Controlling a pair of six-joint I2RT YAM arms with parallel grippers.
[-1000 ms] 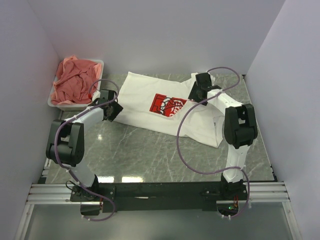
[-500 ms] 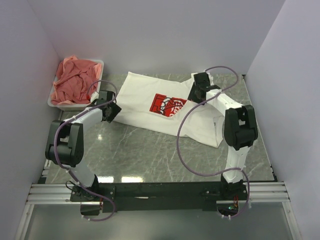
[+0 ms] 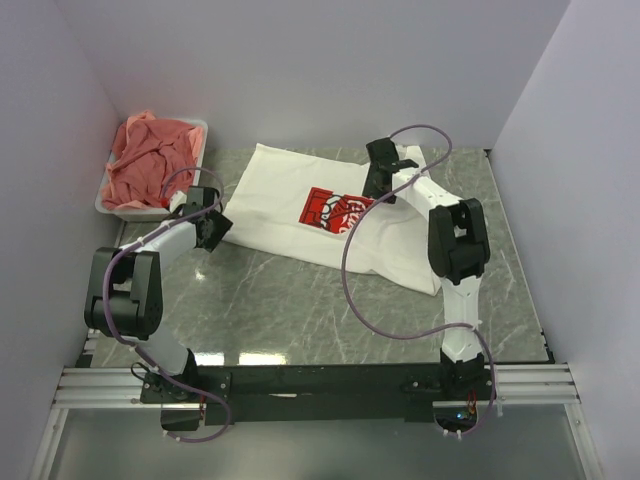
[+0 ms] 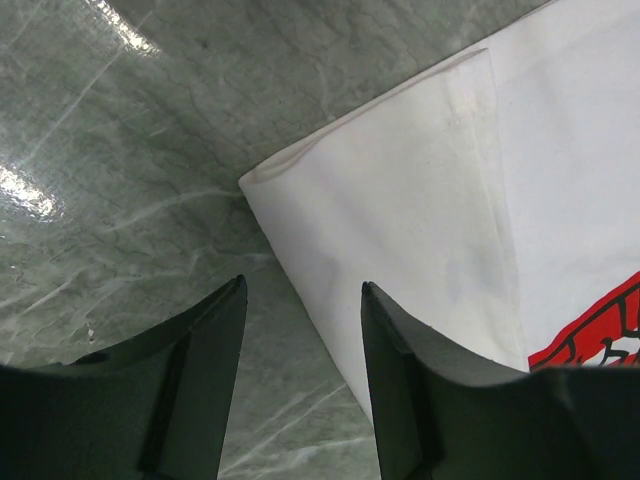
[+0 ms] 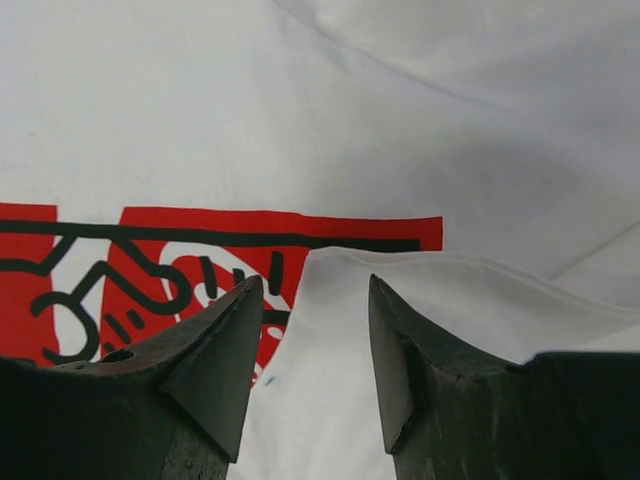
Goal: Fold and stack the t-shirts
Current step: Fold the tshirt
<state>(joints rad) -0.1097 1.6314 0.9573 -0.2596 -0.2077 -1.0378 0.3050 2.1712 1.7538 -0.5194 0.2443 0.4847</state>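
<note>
A white t-shirt (image 3: 290, 205) with a red chest print (image 3: 328, 210) lies spread on the marble table. In the left wrist view its folded lower-left corner (image 4: 400, 190) sits just ahead of my left gripper (image 4: 304, 285). That gripper is open, and the shirt's edge runs between its fingers (image 4: 200, 380). My right gripper (image 3: 378, 180) hovers at the shirt's far right part. In its wrist view the right gripper (image 5: 315, 282) stands open over a white cloth flap (image 5: 420, 300) that overlaps the red print (image 5: 150, 260). Salmon-pink t-shirts (image 3: 150, 160) lie heaped at the back left.
The pink shirts fill a white plastic tub (image 3: 112, 207) in the back-left corner. White walls close in the table at the back and both sides. Purple cables loop from each arm, the right one (image 3: 350, 290) hanging over the shirt's right half. Bare marble (image 3: 280, 300) stretches in front.
My right gripper has moved left across the shirt toward the red print and its jaws have narrowed slightly. My left gripper has shifted a little left at the shirt's corner.
</note>
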